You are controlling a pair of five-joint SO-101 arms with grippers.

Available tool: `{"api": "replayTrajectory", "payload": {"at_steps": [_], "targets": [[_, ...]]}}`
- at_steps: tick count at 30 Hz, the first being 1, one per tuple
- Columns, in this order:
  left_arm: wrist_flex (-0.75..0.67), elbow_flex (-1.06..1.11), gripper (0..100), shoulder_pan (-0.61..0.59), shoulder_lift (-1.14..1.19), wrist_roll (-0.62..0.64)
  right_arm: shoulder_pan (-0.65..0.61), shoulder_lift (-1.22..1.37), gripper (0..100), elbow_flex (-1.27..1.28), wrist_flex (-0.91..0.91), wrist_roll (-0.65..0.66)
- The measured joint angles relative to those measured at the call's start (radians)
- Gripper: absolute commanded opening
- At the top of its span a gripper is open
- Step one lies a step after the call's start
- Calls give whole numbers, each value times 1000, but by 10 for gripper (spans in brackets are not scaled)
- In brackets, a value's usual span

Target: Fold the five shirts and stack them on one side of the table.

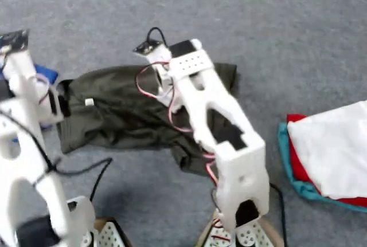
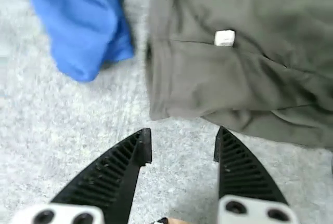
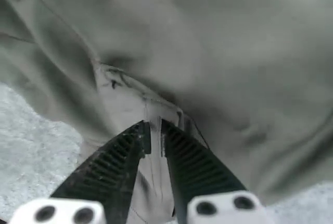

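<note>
Left gripper: jaws open, wide gap, hovering over bare grey surface just short of the hem of the olive shirt. Nothing between the jaws.
Right gripper: jaws nearly closed, pinching a fold of the olive shirt; a pale strip of cloth runs up between them.
Olive shirt lies rumpled mid-surface, partly under the right arm. A small white tag sits on the cloth.
Blue shirt is bunched just beside the olive shirt's left end, near the left arm.
Stack at the right edge, well apart from the olive shirt: white shirt on top, red shirt under it, teal shirt at the bottom.
</note>
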Motion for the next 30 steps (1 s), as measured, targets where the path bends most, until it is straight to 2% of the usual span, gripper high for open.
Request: {"api": "replayTrajectory", "payload": {"at_steps": [7,10,16,21,27,30], "targets": [[-81,308,208,-20,-269,-38,-11,213,37,-276,169,0],[-91,359,208,-20,-322,-52,-11,238,6,-333,195,0],[-94,377,208,-20,-350,-60,-11,230,5,-347,198,0],[-94,377,208,-20,-350,-60,-11,107,5,-334,198,0],[-94,377,208,-20,-350,-60,-11,-92,5,-175,198,0],[-94,377,208,-20,-350,-60,-11,-163,61,-92,198,2]]}}
